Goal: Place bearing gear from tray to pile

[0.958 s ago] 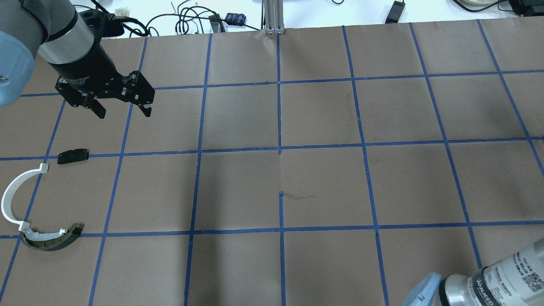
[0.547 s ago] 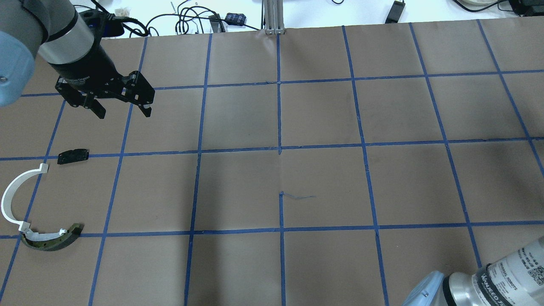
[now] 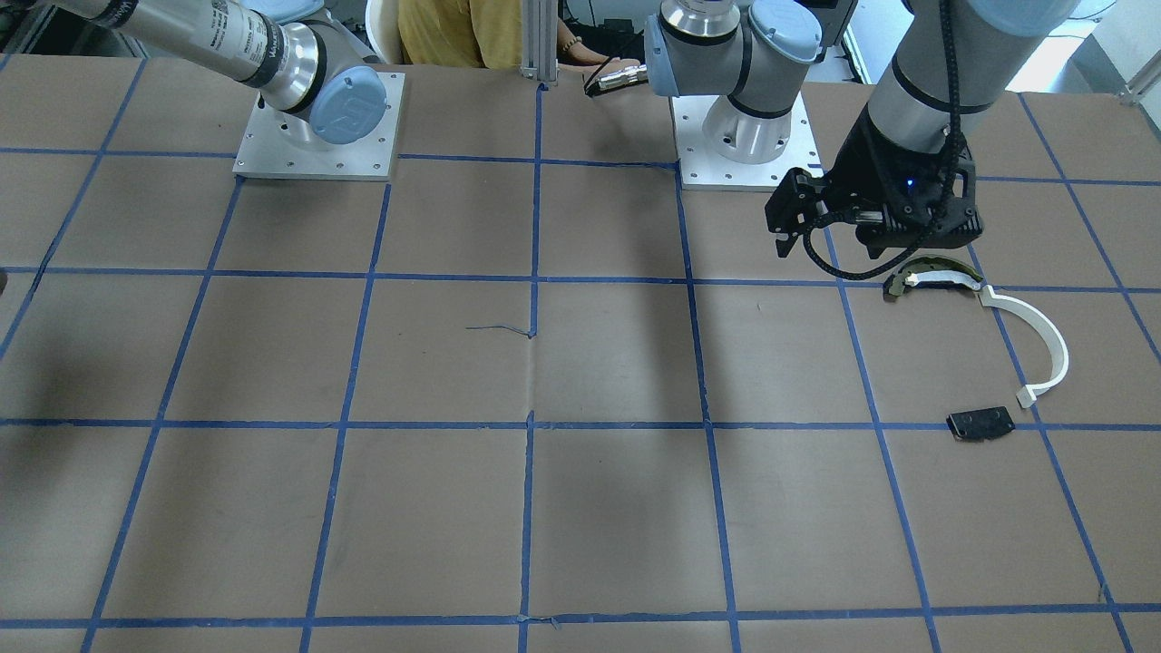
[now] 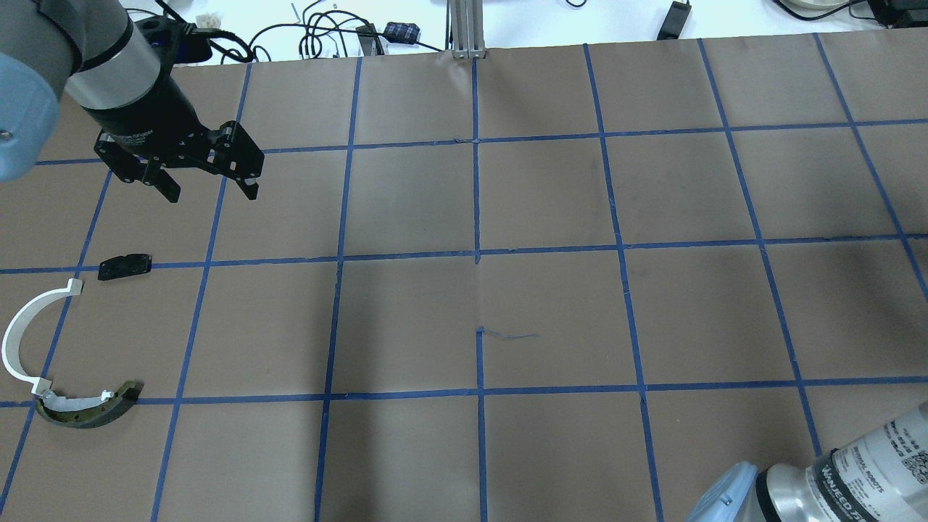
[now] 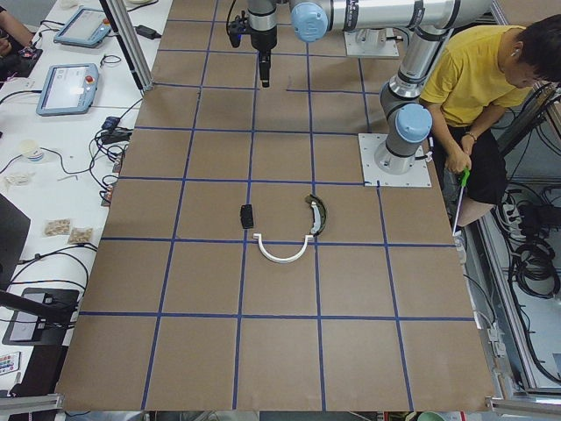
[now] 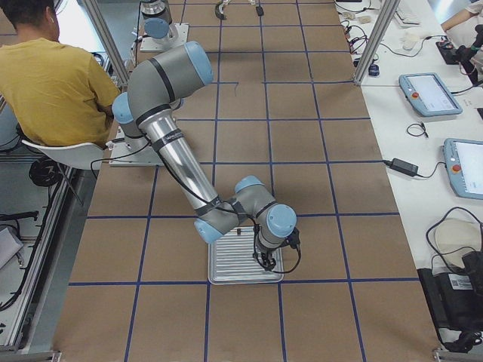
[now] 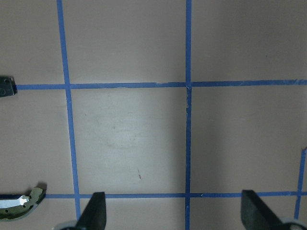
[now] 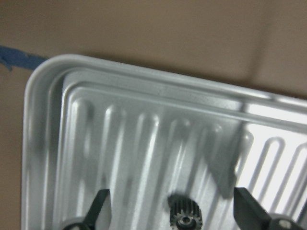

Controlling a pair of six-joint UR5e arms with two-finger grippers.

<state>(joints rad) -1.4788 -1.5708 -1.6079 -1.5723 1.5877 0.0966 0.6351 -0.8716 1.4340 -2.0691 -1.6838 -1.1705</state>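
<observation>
Almost nothing has shifted in the last second. In the overhead view only the elbow of the right arm (image 4: 855,464), at the lower right corner, has crept a little. The left gripper (image 4: 212,191) hangs in the same spot at the upper left, fingers spread and empty. The pile at the left edge is unchanged: white arc (image 4: 20,335), olive curved piece (image 4: 87,415) and black plate (image 4: 125,266). The gear (image 8: 185,213) lies in the tray (image 8: 144,120), at the bottom of the right wrist view, between the spread fingers of the right gripper (image 8: 170,203). That small adjustment reads as final alignment, and the pick is not yet made.
</observation>
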